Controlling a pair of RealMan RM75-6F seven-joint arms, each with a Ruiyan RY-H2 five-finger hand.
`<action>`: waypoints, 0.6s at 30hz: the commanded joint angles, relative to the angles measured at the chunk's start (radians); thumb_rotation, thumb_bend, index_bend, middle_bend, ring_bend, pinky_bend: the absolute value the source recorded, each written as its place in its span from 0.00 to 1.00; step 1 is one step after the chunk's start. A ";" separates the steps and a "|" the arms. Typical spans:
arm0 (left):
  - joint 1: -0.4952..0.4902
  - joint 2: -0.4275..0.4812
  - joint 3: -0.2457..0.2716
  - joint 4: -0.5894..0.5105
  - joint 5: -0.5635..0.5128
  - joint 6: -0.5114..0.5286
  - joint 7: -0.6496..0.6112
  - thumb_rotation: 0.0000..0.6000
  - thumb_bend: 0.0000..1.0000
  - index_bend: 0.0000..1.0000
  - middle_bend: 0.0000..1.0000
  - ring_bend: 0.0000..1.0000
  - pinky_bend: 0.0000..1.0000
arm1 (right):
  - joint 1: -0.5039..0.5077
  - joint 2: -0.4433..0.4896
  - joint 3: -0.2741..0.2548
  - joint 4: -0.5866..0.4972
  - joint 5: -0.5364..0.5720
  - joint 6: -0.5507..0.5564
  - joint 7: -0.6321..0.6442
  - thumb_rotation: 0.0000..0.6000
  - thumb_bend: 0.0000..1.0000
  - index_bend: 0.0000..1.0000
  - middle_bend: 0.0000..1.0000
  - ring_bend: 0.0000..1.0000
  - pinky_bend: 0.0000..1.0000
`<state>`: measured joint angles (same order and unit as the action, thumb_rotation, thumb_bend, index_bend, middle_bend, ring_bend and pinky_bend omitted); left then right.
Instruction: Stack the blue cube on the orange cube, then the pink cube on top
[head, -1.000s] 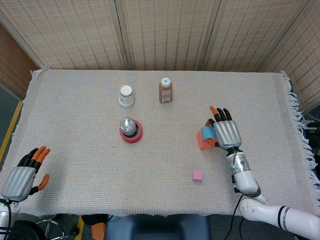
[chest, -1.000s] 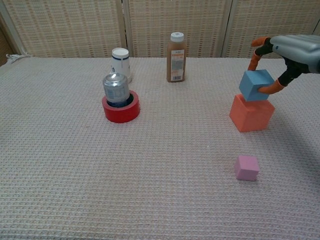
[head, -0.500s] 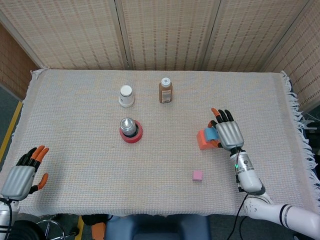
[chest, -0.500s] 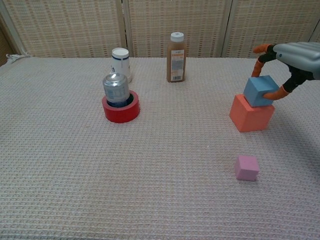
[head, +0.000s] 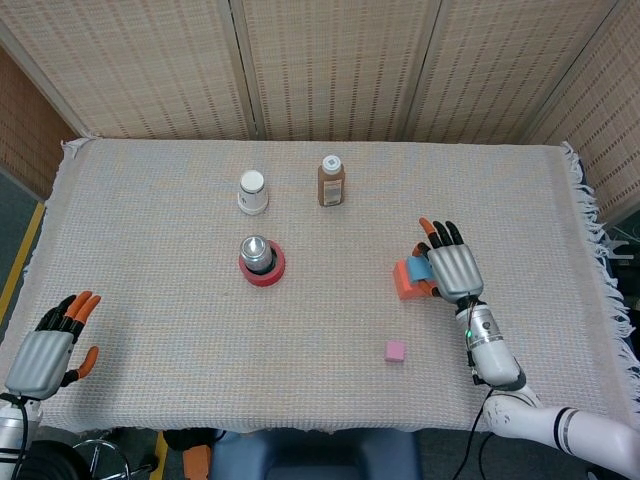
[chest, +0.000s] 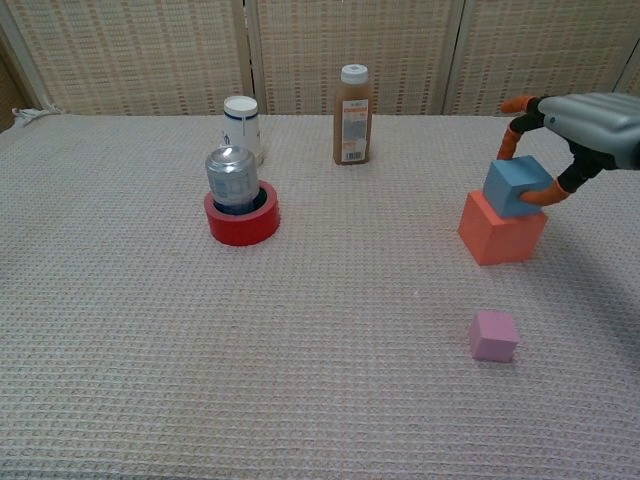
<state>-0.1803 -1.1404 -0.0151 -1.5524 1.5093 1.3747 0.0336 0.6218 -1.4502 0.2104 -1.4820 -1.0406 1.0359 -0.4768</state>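
The orange cube (chest: 499, 231) stands on the cloth at the right, and the blue cube (chest: 517, 186) rests tilted on its top. My right hand (chest: 580, 125) pinches the blue cube from the side. From the head view the right hand (head: 452, 264) leaves most of the blue cube (head: 416, 270) in view, with the orange cube (head: 405, 281) showing at its left. The small pink cube (chest: 494, 335) lies alone on the cloth nearer the front edge, also seen as the pink cube (head: 395, 351). My left hand (head: 50, 347) hovers at the front left corner, fingers spread, holding nothing.
A silver can (chest: 232, 180) stands inside a red tape roll (chest: 241, 220) left of centre. A white cup (chest: 242, 122) and a brown bottle (chest: 352, 114) stand toward the back. A woven screen closes off the far side of the table.
The blue cube has come down from just above the orange cube onto its top, still held by my right hand. The left hand has stayed almost still.
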 joint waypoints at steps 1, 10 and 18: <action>-0.001 0.000 0.000 0.000 0.000 -0.002 -0.001 1.00 0.46 0.00 0.00 0.00 0.14 | 0.001 0.006 -0.005 -0.015 0.011 0.006 -0.016 1.00 0.24 0.30 0.00 0.00 0.00; -0.001 0.005 0.002 -0.007 -0.001 -0.004 0.001 1.00 0.46 0.00 0.00 0.00 0.14 | -0.012 0.040 -0.018 -0.086 -0.001 0.050 -0.032 1.00 0.24 0.16 0.00 0.00 0.00; 0.004 0.010 0.007 -0.011 0.012 0.010 -0.011 1.00 0.46 0.00 0.00 0.00 0.14 | -0.092 0.149 -0.073 -0.289 -0.140 0.153 0.030 1.00 0.24 0.13 0.00 0.00 0.00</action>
<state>-0.1763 -1.1307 -0.0087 -1.5627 1.5202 1.3836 0.0234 0.5635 -1.3406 0.1647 -1.7091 -1.1290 1.1491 -0.4691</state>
